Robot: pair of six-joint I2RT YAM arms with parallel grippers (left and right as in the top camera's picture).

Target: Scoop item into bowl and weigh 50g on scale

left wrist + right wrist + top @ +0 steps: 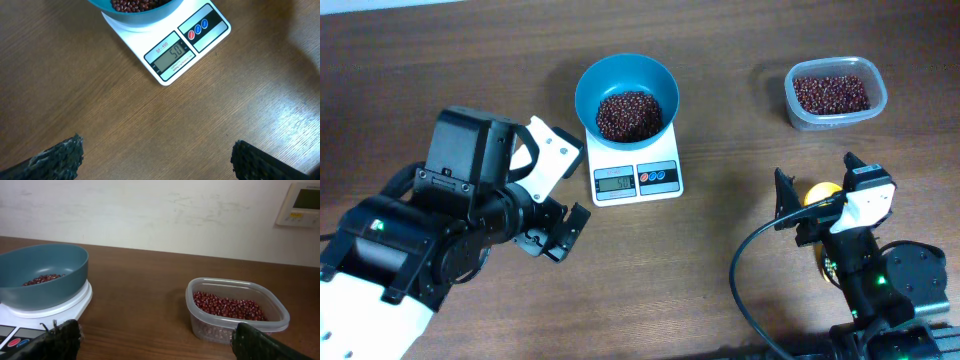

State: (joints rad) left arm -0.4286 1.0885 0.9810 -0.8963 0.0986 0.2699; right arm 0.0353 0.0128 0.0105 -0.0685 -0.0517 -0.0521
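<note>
Bowl (142, 17) w/ beans (134, 4) on scale (170, 50) cropped at top, left wrist view.

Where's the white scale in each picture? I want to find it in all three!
Overhead: the scale is in the upper middle, a bit left of centre.
Left wrist: the scale is at the top middle, tilted.
Right wrist: the scale is in the bottom left corner, partly cut off.
Shared landmark: the blue bowl of beans sits on it in every view.
</note>
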